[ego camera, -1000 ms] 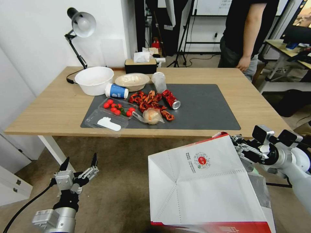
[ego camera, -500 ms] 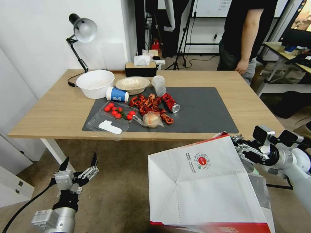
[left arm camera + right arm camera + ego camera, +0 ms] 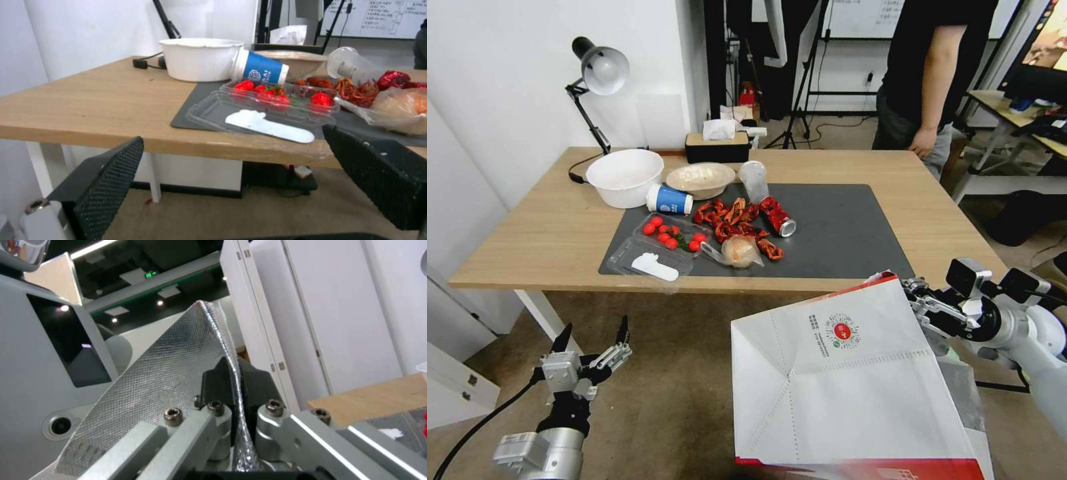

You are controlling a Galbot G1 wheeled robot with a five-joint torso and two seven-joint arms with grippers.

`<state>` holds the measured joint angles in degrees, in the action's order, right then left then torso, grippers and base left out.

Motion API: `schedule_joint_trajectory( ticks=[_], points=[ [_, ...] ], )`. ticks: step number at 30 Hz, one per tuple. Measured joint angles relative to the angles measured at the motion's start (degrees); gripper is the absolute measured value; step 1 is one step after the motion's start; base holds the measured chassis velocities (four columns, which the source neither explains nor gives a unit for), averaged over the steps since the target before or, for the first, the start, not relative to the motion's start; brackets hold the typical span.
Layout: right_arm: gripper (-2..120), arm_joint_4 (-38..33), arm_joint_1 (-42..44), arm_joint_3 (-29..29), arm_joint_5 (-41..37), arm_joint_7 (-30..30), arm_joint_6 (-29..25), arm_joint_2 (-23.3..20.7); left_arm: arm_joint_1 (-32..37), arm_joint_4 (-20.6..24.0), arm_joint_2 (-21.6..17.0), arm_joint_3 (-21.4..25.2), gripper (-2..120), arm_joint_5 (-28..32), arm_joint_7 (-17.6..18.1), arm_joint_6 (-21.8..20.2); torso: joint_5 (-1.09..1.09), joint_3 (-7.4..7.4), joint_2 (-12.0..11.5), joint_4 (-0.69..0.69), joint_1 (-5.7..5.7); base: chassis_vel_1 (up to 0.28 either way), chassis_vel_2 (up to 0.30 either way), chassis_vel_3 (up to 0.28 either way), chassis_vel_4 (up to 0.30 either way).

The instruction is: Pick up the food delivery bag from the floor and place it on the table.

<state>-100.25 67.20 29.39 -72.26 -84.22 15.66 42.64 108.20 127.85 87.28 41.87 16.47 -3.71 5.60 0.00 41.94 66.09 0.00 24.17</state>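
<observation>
Bag-wise, we've got the big boxy white-and-red paper food delivery bag (image 3: 854, 387) hanging off the brownish floor (image 3: 680, 393), in front of the light wood table (image 3: 534, 233), right gripper (image 3: 236, 386) pinched tight on its silver foil rim. Our left gripper (image 3: 590, 340) hovers low near the table leg, fingers spread apart.

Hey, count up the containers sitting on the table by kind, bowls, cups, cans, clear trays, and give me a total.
Bowls: 2, white bowl and beige bowl.
Cups: 2, blue paper cup and clear plastic cup, both tipped on their sides.
Cans: 1, red can lying down.
Clear trays: 1, open tomato tray.
Total: 6.
</observation>
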Motion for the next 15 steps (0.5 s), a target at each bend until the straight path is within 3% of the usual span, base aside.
schedule_joint_trajectory(
  ticks=[15],
  points=[
    [0, -0.2, 0.2, 0.1, -0.3, 0.9, -0.3, 0.4, -0.1, -0.2, 0.1, 0.1, 100, 0.1, -0.7, 1.0, 0.0, 0.16, 0.3, 0.0, 0.12, 0.0, 0.0, 0.0, 0.0]
  ],
)
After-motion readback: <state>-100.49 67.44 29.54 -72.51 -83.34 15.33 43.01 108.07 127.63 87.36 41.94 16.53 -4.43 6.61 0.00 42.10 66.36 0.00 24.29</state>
